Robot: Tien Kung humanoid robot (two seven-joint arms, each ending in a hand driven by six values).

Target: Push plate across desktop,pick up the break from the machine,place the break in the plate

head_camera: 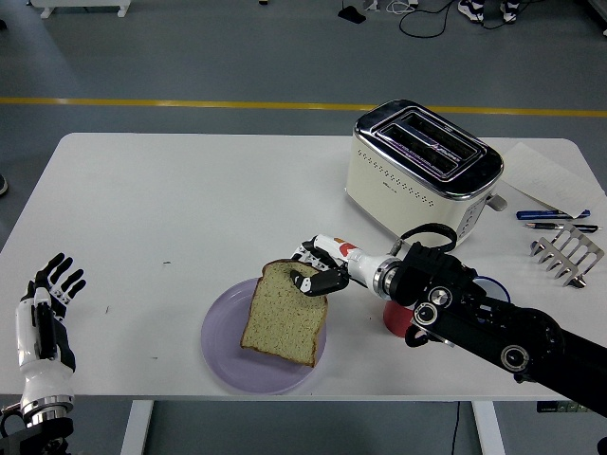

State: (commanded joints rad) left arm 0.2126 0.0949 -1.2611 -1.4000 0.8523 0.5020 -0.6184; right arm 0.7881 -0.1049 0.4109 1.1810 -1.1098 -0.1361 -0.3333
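Note:
A slice of brown bread (pixel 283 313) hangs low over the lilac plate (pixel 223 351) at the table's front middle, its lower edge at or just above the plate. My right hand (pixel 315 275) is shut on the slice's top corner, the arm reaching in from the lower right. The cream toaster (pixel 422 171) stands at the back right with both slots empty. My left hand (pixel 47 303) hovers at the front left corner, fingers spread, holding nothing.
A red mug (pixel 394 318) and a blue mug (pixel 493 284) are mostly hidden behind my right forearm. A metal toast rack (pixel 567 256), pens (pixel 555 220) and a sheet of paper (pixel 541 175) lie at the right edge.

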